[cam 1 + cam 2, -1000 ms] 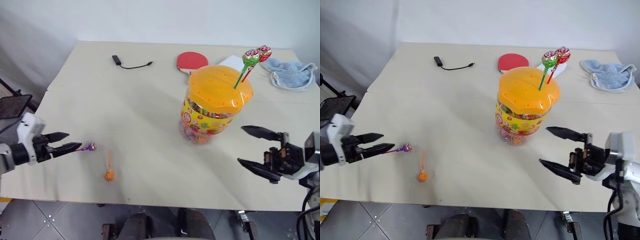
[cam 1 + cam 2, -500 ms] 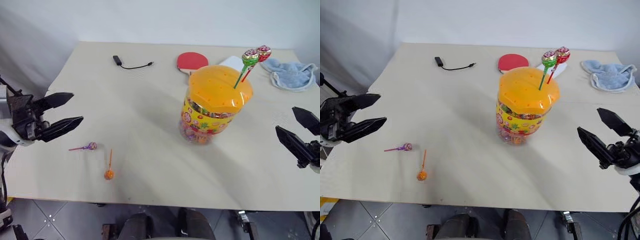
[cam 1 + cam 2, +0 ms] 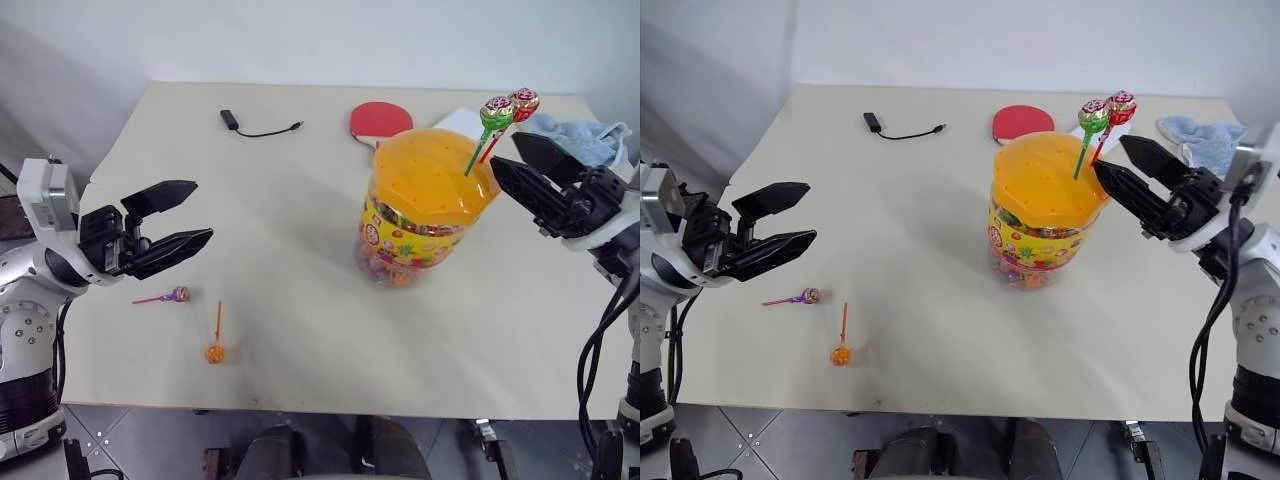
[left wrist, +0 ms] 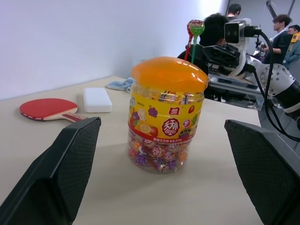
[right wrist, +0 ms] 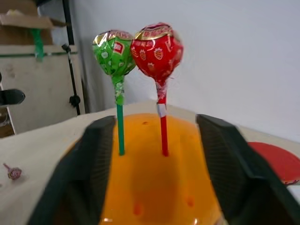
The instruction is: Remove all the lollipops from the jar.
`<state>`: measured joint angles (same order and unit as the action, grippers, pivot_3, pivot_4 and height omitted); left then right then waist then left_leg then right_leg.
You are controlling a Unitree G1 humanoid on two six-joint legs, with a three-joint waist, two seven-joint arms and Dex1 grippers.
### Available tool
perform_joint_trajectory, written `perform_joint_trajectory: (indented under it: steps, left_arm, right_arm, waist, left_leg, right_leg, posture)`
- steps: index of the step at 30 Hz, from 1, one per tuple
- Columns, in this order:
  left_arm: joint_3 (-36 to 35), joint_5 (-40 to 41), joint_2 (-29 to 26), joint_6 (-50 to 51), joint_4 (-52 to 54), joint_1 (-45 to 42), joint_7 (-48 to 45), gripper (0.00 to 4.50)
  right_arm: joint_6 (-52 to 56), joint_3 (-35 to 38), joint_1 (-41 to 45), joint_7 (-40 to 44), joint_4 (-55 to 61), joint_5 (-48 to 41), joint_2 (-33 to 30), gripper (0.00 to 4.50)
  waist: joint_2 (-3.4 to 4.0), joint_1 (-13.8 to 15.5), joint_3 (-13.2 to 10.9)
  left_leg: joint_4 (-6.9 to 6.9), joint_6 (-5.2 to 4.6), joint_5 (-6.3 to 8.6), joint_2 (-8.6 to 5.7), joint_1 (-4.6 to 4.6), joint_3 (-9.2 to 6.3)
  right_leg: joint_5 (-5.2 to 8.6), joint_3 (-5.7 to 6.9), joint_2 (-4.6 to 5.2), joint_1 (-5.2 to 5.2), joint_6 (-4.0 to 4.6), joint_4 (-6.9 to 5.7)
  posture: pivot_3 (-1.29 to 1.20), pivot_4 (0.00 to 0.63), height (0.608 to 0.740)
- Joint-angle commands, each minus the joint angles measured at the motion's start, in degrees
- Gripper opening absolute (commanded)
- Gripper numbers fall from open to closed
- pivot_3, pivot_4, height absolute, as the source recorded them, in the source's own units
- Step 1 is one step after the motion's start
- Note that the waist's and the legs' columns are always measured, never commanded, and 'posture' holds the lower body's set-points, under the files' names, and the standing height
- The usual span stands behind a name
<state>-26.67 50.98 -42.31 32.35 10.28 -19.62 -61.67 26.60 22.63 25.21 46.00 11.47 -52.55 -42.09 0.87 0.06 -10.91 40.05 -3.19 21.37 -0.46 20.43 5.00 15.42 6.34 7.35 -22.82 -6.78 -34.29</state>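
Both grippers stand with their jaws apart and nothing between the fingers. The right gripper [image 3: 1118, 168] hangs level with the domed orange lid of the large clear plastic jar [image 3: 1043, 215], its two black fingers pointing in at the lid's right edge; from the right wrist view the fingers frame the lid and the two sticks rising from it, with a gap on either side. Those sticks belong to the green-wrapped lollipop [image 5: 114, 53] and the red-wrapped lollipop [image 5: 157, 48], both upright in holes in the lid, their round heads touching or nearly so, just above and beside the right fingertips.

The left gripper [image 3: 190, 212] hovers over the left part of the pale beige table [image 3: 290, 200], pointing toward the jar but well apart from it, with bare tabletop between them. Just below it on the table lie the small purple-wrapped lollipop [image 3: 178, 294] and, a little nearer the front edge, the orange-wrapped lollipop [image 3: 215, 352], stick pointing away from the robot.

The jar itself carries a yellow printed label and holds wrapped sweets in its base. Behind it rest a red round paddle [image 3: 380, 121] and a white rectangular block [image 4: 97, 99], the block partly hidden by the lid from the head views. A crumpled light-blue cloth [image 3: 1193, 137] lies at the far right, behind the right gripper. A small black device with a thin black cable [image 3: 255, 126] sits toward the far left. People [image 4: 284, 35] appear in the background past the table.
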Motion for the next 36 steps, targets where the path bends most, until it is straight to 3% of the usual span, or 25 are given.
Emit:
perform_joint_trajectory:
  steps: [1, 7, 8, 10, 16, 17, 23, 29, 33, 36]
  left_arm:
    - [-0.26, 0.93, 0.19, -1.11, 1.71, -0.11, 0.61, 4.5]
    - [0.23, 0.83, 0.72, -1.87, 1.61, -0.51, 0.93, 4.5]
    - [0.31, 1.04, 0.84, -1.81, 1.66, -0.6, 1.04, 4.5]
    - [0.54, 1.1, 1.06, -1.82, 1.83, -0.81, 1.32, 4.5]
    - [1.24, 1.97, 1.62, -1.21, 2.6, -1.31, 2.09, 4.5]
    - [1.51, 2.01, 1.76, -1.21, 2.63, -1.47, 2.26, 4.5]
    - [3.54, 2.7, 1.84, -0.87, 3.03, -2.33, 1.32, 4.5]
    - [9.45, 0.15, 1.27, -2.04, 4.16, -2.69, -3.92, 4.5]
    - [11.94, -1.44, 2.87, -3.39, 2.27, -3.64, -4.58, 4.5]
    - [12.81, -1.89, 3.69, -3.68, 2.1, -3.52, -4.57, 4.5]
  right_arm:
    - [-0.56, -0.15, 2.92, 0.55, -1.3, 1.72, -0.86, 2.89]
    - [-0.75, -1.58, 5.25, 2.75, -3.91, 4.03, -0.81, 2.89]
    - [-0.66, -1.69, 5.46, 2.99, -4.1, 4.13, -0.65, 2.71]
    - [-0.37, -1.8, 6.0, 3.43, -4.34, 3.9, -0.24, 2.31]
    - [-1.37, -0.87, 7.08, 4.59, -5.6, 3.56, 1.11, 0.21]
    - [-1.68, 0.34, 7.3, 4.84, -6.16, 2.86, 1.23, 0.02]
    - [-1.38, 8.15, 10.04, 3.91, -8.73, -3.29, 0.75, 0.02]
    - [7.13, 16.58, 7.6, 0.21, -19.65, -1.79, -13.19, 0.02]
    - [18.23, 12.03, -8.11, -2.59, -23.03, 9.18, -24.39, 0.02]
    - [16.64, 6.43, -15.81, -3.62, -22.47, 17.7, -27.36, 0.02]
  waist:
    - [0.0, -0.1, 0.0]
    - [0.0, -0.15, 0.0]
    - [0.0, -0.14, 0.0]
    - [0.0, -0.13, 0.0]
    - [0.0, -0.14, 0.0]
    - [0.0, -0.11, 0.0]
    - [-0.01, -0.04, -0.01]
    - [-0.01, 0.29, -0.01]
    - [-0.02, 0.2, 0.0]
    - [-0.04, 0.07, 0.0]
  left_leg:
    - [0.0, 0.0, 0.0, 0.0, 0.0, 0.03]
    - [-0.01, 0.01, 0.0, 0.05, 0.0, 0.04]
    - [-0.01, 0.01, 0.0, 0.05, 0.0, 0.06]
    - [-0.01, 0.01, 0.0, 0.05, 0.0, 0.07]
    - [-0.01, 0.01, 0.0, 0.08, 0.0, 0.07]
    - [-0.01, 0.01, 0.0, 0.07, 0.0, 0.07]
    - [-0.01, 0.01, 0.0, 0.07, 0.01, 0.06]
    - [-0.04, -0.01, 0.01, 0.04, 0.08, 0.07]
    - [-0.08, -0.01, 0.01, 0.15, 0.07, 0.11]
    - [-0.05, -0.02, 0.0, 0.15, 0.06, 0.24]
  right_leg:
    - [0.0, -0.01, 0.0, 0.0, 0.0, 0.0]
    - [0.0, 0.0, -0.11, -0.01, 0.0, 0.02]
    - [0.0, -0.01, -0.12, -0.01, 0.0, 0.03]
    - [0.0, -0.01, -0.13, -0.01, -0.01, 0.03]
    - [0.0, -0.02, -0.13, -0.01, -0.01, 0.04]
    - [0.0, -0.02, -0.13, -0.01, -0.01, 0.04]
    - [-0.01, -0.01, -0.17, -0.01, -0.01, 0.04]
    - [0.0, 0.02, -0.15, -0.01, -0.01, 0.16]
    - [0.0, 0.01, -0.17, 0.01, -0.01, 0.22]
    - [-0.02, -0.05, -0.17, 0.02, -0.03, 0.22]
  posture:
    - [0.0, 0.15, 0.74]
    - [0.0, 0.15, 0.74]
    - [0.0, 0.15, 0.74]
    - [0.0, 0.15, 0.74]
    - [0.0, 0.15, 0.74]
    - [0.0, 0.15, 0.74]
    - [0.0, 0.15, 0.74]
    - [0.0, 0.15, 0.74]
    - [0.0, 0.15, 0.74]
    - [0.0, 0.15, 0.74]
